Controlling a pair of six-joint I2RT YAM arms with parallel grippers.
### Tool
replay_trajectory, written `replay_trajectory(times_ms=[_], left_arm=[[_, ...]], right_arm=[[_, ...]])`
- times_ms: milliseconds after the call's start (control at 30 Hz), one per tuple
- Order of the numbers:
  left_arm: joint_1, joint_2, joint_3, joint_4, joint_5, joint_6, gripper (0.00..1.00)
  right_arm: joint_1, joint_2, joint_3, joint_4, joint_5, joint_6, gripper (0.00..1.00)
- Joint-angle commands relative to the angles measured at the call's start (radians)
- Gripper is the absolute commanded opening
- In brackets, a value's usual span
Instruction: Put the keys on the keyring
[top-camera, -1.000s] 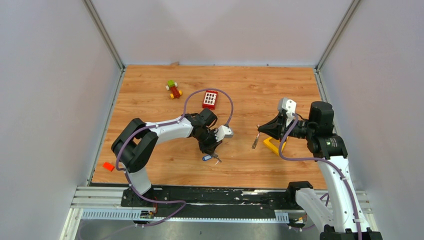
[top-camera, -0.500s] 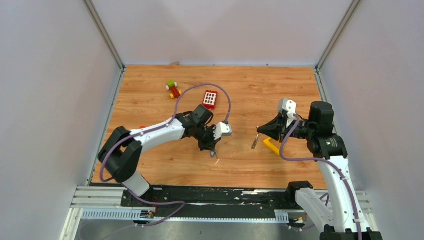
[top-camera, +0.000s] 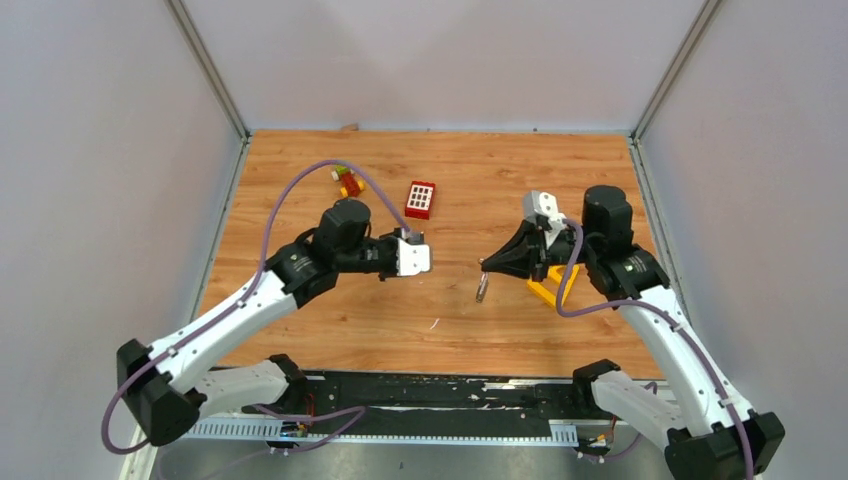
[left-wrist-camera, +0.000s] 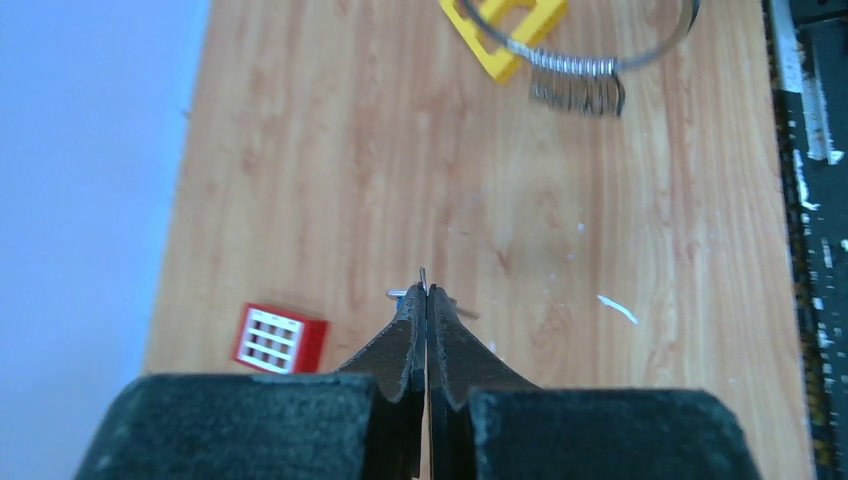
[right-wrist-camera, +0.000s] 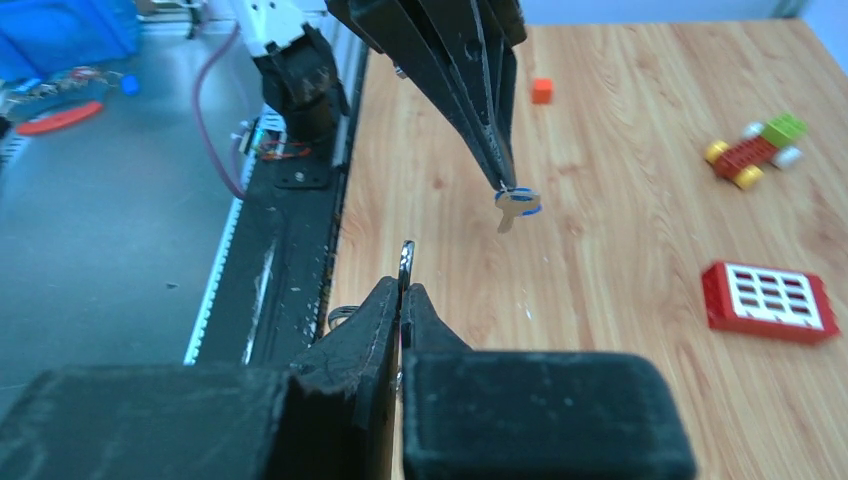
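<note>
**Entry: keys and keyring, state of progress**

- **Left pincer** (left-wrist-camera: 425, 300): pressed together on the head of the blue-tagged key (right-wrist-camera: 517, 205). The key hangs from its tips, clear of the surface (top-camera: 500, 180). You can count the pickup of this key as done.
- **Right pincer** (right-wrist-camera: 404, 292): pressed together on the keyring (top-camera: 482, 288), which dangles below its tips, also off the surface. Your right wrist view shows the wire edge-on, just above the fingers.
- **Relation:** the two pincers face each other across the middle of the surface. The key and the ring are near but apart, with clear wood showing between them. Nothing is threaded yet.
- **Remaining, by my reading:** you have to bring the hole in the key's head to the ring's wire and work it on, then do the same for any further key.
- **Other keys:** none can be placed with certainty. The tight coil on the ring in your left wrist view may be part of the wire, and it is too blurred to say.
- **Bystanders:** yellow block (top-camera: 540, 290) under the right arm, red brick (top-camera: 421, 199), toy car (top-camera: 347, 180).
</note>
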Motion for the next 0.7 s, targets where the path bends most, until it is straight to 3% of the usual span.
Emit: replay_trajectory(times_ms=[0,133,433,667], left_arm=[[-0.018,-0.135,-0.046,0.120,-0.015,0.125,0.00],[-0.024,-0.156,-0.017,0.110,-0.027,0.149,0.00],[-0.083,-0.185,-0.057,0.187,-0.097,0.161,0.00],[-0.099,-0.217,-0.107,0.259,-0.149,0.091,0.00]], right_arm=[[0.085,0.057,0.027,0.260,-0.038,0.182,0.00],[0.141,0.125,0.040,0.336,0.000,0.255,0.00],[0.161,0.253,0.027,0.623,0.065,0.593,0.00],[0.161,0.303,0.022,0.674,0.089,0.678,0.00]])
